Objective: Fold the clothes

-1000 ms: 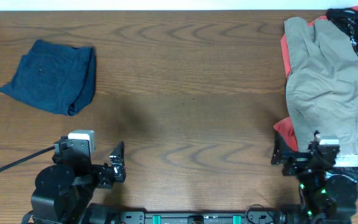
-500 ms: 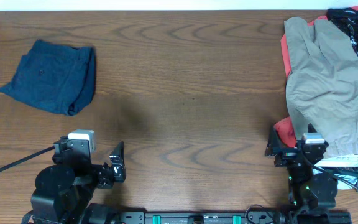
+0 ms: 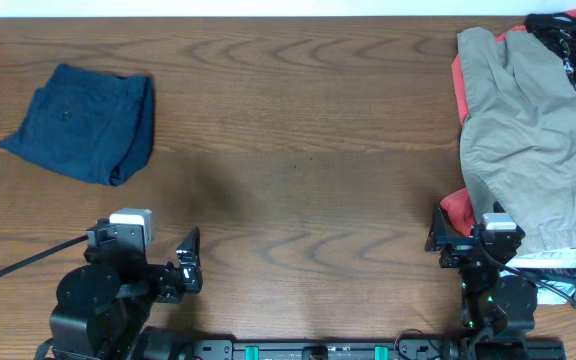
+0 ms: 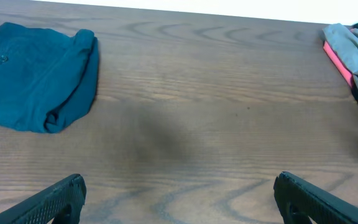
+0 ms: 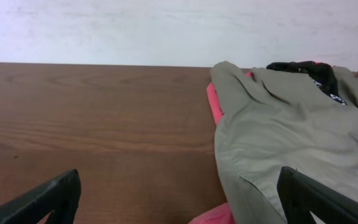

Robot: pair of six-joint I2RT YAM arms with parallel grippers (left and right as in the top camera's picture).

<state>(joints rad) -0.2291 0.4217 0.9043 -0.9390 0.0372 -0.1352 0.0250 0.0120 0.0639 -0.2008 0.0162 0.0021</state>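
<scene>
Wood table [image 3: 308, 120]. At right edge, khaki pile [image 3: 528, 130] over red-orange cloth [image 3: 455, 205], just ahead of right gripper [image 5: 179, 186], not between its fingers. Upper left, navy shorts [image 3: 83, 122], folded, well apart from left gripper [image 4: 179, 196]. Both grippers at bottom edge, fingers wide, holding nothing.

The right arm [image 3: 498, 300] has swung a little to the left along the near edge of the desk [image 3: 298, 150]. Its right gripper [image 3: 465, 243], which overlapped the khaki garment's [image 3: 528, 130] hem a second ago, still overlaps that garment's lower left corner, near the red-orange cloth's [image 3: 454, 207] corner.
</scene>
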